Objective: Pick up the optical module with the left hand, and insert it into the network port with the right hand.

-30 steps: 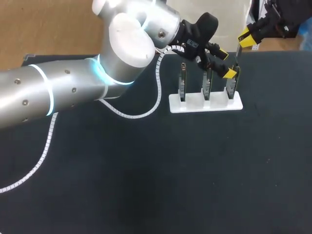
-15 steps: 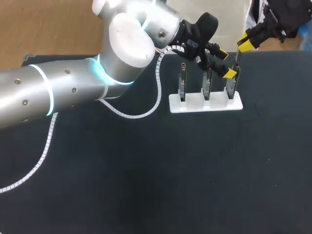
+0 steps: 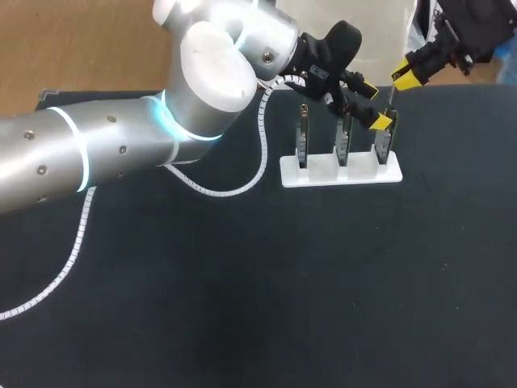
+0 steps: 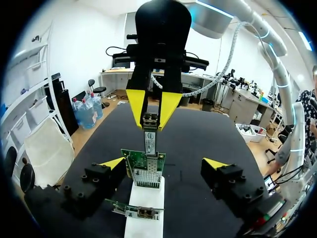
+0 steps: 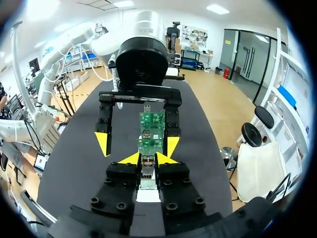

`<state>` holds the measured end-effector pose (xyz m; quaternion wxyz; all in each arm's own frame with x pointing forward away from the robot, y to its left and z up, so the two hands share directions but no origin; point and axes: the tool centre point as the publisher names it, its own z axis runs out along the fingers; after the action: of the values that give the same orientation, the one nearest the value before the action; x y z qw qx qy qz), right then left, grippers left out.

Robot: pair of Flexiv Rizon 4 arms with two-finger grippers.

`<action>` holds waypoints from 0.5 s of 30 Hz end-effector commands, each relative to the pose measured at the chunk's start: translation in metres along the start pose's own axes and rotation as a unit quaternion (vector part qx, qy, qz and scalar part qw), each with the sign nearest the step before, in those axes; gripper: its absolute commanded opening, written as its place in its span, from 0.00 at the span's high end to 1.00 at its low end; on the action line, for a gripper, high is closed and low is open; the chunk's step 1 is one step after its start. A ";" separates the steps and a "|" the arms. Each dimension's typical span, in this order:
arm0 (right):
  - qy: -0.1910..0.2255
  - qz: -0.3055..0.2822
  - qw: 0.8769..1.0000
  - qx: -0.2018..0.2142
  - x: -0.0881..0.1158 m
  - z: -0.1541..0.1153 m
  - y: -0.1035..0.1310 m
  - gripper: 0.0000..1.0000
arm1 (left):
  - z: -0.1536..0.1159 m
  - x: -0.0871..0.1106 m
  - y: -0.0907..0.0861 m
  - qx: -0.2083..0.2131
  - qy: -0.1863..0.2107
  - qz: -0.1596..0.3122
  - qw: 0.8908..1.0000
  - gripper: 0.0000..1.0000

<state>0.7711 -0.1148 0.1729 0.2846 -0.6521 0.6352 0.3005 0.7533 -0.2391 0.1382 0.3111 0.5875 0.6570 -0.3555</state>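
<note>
The optical module [image 4: 150, 141], a thin metal bar, hangs upright with my right gripper [image 4: 151, 123] shut on its upper end. Its lower end meets the top edge of the right-hand network card [image 4: 143, 171]. That green card stands on the white stand [image 3: 323, 174]. My left gripper [image 4: 164, 163] is open, its yellow tips on either side of that card and touching nothing. In the head view the left gripper [image 3: 374, 105] hovers over the right card [image 3: 380, 145], and the right gripper [image 3: 406, 75] holds the module [image 3: 393, 95] just beyond it. In the right wrist view the right gripper [image 5: 147, 158] pinches the module [image 5: 147, 173].
Two more green cards [image 3: 303, 137] stand in the same stand to the left. A white spiral cable [image 3: 77, 234] from my left arm trails across the black table [image 3: 242, 307]. My big left arm spans the table's left half.
The right arm's wrist has swung a little to the right, and its yellow tips with the module have dipped slightly toward the card. The left arm has not moved.
</note>
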 end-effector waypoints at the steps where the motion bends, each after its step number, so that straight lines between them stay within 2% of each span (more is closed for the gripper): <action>1: 0.004 -0.004 1.000 0.001 0.001 0.000 0.003 1.00 | 0.000 -0.001 0.001 0.001 0.002 -0.001 1.000 0.00; 15: 0.006 -0.006 1.000 -0.004 0.003 0.002 0.006 1.00 | 0.000 -0.001 0.001 0.001 0.002 -0.001 1.000 0.00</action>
<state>0.7666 -0.1151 0.1700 0.2789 -0.6592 0.6315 0.2984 0.7534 -0.2391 0.1382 0.3111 0.5875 0.6570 -0.3555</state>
